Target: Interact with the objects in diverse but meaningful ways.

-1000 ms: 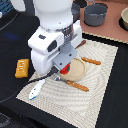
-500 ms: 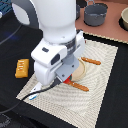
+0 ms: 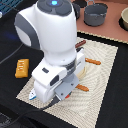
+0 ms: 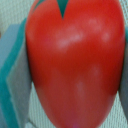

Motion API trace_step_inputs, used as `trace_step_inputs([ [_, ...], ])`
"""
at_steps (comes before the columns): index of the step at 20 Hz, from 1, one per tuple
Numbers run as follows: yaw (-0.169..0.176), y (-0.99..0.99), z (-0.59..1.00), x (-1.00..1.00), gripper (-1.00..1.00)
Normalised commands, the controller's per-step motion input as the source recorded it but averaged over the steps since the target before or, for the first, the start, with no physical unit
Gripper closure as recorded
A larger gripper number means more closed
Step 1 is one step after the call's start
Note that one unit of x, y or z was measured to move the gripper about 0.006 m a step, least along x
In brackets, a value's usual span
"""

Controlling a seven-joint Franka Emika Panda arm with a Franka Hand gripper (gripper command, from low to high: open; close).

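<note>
End effector [image 3: 64,94] grips tomato [image 4: 75,65], stem-up.

No legible txt — none anywhere

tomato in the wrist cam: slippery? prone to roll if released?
The tomato has a glossy, highlight-streaked skin, so it is probably slick against the pads. Its rounded, bulging shape suggests it would roll once let go. It looks like a rigid moulded toy, likely light and not fragile, though the wrist view cannot confirm that.
</note>
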Motion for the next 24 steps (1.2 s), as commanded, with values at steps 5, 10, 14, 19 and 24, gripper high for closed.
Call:
trace_step_inputs([
  [5,-0.016,-0.02,0.02,0.02,-1.0],
  [10,-0.005,0.0,0.23,0.01,-1.0],
  [14,-0.012,0.0,0.64,-0.04,-1.0],
  [19,-0.034,0.02,1.0,-0.33,-1.0],
  [24,-0.046,0.27,0.88,-0.54,-1.0],
])
